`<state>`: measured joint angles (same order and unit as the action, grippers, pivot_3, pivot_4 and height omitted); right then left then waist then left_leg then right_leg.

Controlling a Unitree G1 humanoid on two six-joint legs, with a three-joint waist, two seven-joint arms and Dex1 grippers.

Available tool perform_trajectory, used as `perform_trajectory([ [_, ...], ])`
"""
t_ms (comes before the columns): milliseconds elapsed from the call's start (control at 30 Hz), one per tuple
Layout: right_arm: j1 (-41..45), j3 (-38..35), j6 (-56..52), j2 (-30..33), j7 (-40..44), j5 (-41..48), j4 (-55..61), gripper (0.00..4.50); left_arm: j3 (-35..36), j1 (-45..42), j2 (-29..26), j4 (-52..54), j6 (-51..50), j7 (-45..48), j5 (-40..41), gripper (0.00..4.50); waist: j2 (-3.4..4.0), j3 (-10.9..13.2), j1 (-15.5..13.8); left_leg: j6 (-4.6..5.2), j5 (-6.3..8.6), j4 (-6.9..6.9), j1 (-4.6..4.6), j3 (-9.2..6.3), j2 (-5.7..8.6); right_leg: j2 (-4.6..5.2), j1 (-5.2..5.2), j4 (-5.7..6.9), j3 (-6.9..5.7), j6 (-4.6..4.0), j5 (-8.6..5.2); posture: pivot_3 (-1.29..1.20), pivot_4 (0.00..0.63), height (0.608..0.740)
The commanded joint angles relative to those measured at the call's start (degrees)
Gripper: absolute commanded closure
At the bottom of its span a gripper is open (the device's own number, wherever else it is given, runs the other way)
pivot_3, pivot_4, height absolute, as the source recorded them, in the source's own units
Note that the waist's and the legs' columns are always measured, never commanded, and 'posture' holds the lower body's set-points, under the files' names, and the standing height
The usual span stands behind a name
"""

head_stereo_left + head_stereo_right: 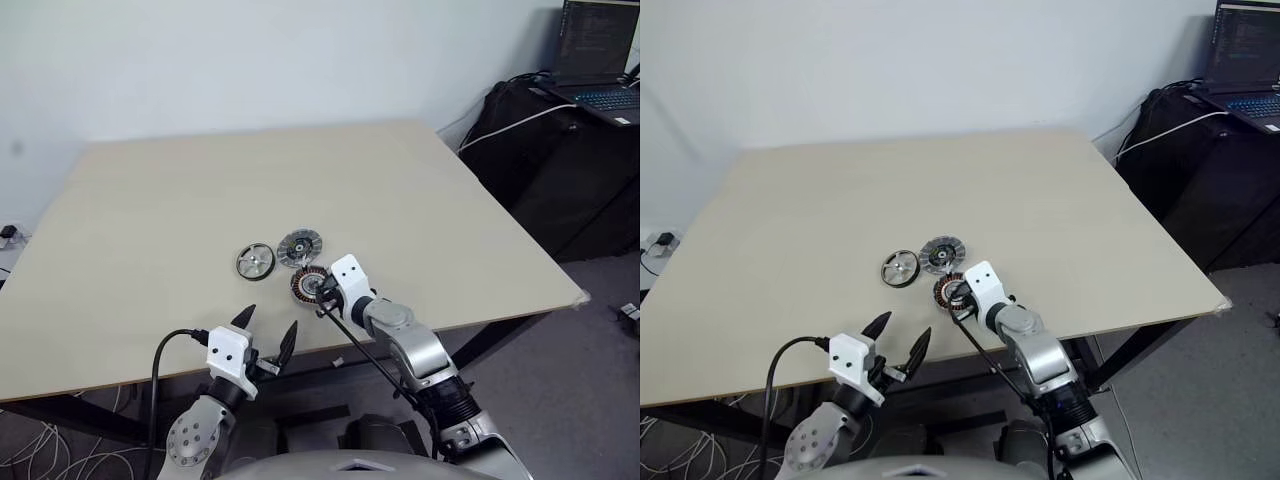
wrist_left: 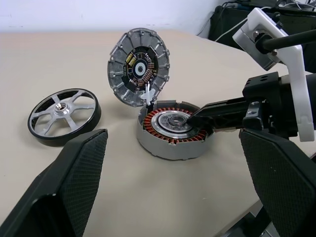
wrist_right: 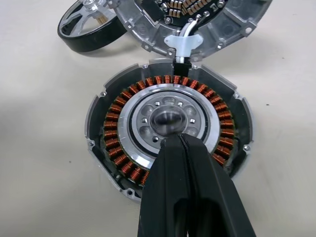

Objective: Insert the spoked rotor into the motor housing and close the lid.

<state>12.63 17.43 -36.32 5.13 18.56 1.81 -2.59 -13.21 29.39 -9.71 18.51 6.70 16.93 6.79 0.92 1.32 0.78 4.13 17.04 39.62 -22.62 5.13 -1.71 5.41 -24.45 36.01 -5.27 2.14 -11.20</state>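
The spoked rotor (image 1: 255, 261) lies flat on the table, to the left of the other parts. The motor housing (image 3: 113, 123) lies open next to it, its copper windings ringing a silvery centre. The lid (image 2: 139, 66) stands tilted up at the housing's far rim, its inner side showing, joined there by a white clip and wires. My right gripper (image 3: 180, 139) is shut with nothing between its fingers, and its tip rests over the housing's centre ring. My left gripper (image 1: 268, 335) is open near the table's front edge, short of the parts and pointing at them.
The beige table (image 1: 250, 180) has its front edge beneath my left gripper. Black cases (image 1: 560, 150) with a laptop (image 1: 600, 60) and cables stand off the table's right side. A black cable (image 1: 165, 360) loops from my left wrist.
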Motion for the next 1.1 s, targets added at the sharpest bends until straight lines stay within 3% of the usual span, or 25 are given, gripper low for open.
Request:
perform_trajectory([
  [33,1.3,-0.1,1.1,-0.3,0.1,-0.3,0.3,4.48,0.9,0.2,-0.6,2.1,1.6,0.8,0.7,0.0,0.0,0.0,0.0,0.0,0.0,0.0,0.0,0.0,0.0,0.0,0.0,0.0,0.0,0.0,0.0,0.0,0.0,0.74],
  [600,1.5,0.6,-0.4,0.9,-0.7,-2.1,5.4,4.48,0.8,0.2,-1.0,3.7,0.6,0.4,0.8,0.0,0.05,0.0,0.0,-0.05,0.03,0.0,-0.01,-0.01,-0.01,0.01,-0.02,0.0,0.0,0.0,0.0,0.0,0.0,0.74],
  [1100,5.7,2.2,2.7,-2.7,-1.1,-4.0,-4.0,4.48,-2.6,0.8,1.1,4.2,0.3,-2.0,-2.5,0.0,0.04,0.0,0.0,0.0,0.0,0.0,-0.02,0.01,0.01,0.0,-0.01,0.0,0.0,0.0,0.0,0.0,0.0,0.74],
])
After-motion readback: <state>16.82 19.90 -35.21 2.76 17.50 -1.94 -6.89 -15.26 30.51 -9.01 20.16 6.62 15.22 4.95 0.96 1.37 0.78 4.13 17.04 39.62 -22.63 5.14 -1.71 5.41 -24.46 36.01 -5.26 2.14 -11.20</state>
